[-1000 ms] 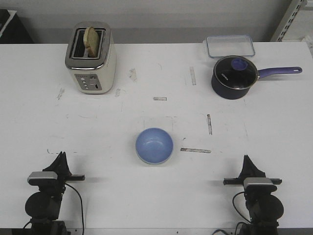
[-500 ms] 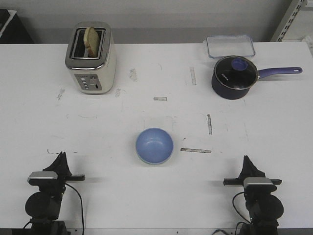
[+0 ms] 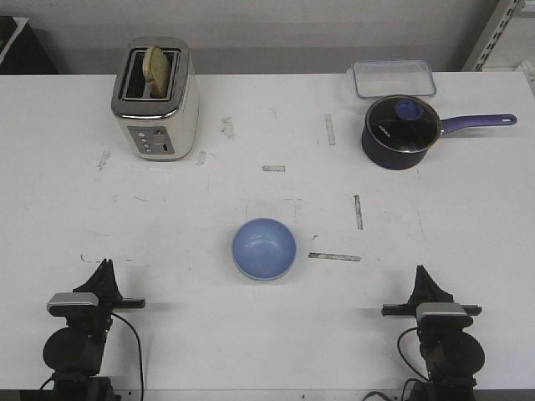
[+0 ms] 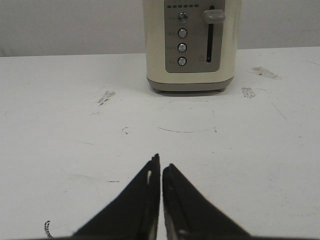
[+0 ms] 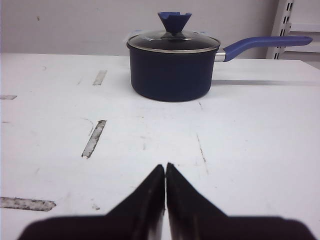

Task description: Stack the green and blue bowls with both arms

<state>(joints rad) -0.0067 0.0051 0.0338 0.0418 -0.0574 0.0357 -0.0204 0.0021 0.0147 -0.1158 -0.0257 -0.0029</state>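
Blue bowl point(image 3: 264, 248): sits upright in the middle of the surface point(image 3: 468, 217), nearer the robot than the toaster and the saucepan, between the two arms and well apart from both. A paler rim shows under its near edge, which may be the green bowl nested beneath it; I cannot tell for sure.
Green bowl: not clearly seen on its own in any view.
Left tool point(image 4: 161, 167): fingers together, holding nothing, low over the surface to the bowl's left, pointing toward the toaster point(image 3: 156, 98).
Right tool point(image 5: 165, 167): fingers together, empty, to the bowl's right, pointing toward the saucepan point(image 3: 403, 130).
Handling: the bowl looks glossy and rigid, probably light, slippery and liable to chip. A pinch over the rim wall, one finger inside and one outside, seems the soundest hold.
Risk: smooth glaze could slide out of a shallow grip.
Progress: if the bowls are nested, the stack looks done.
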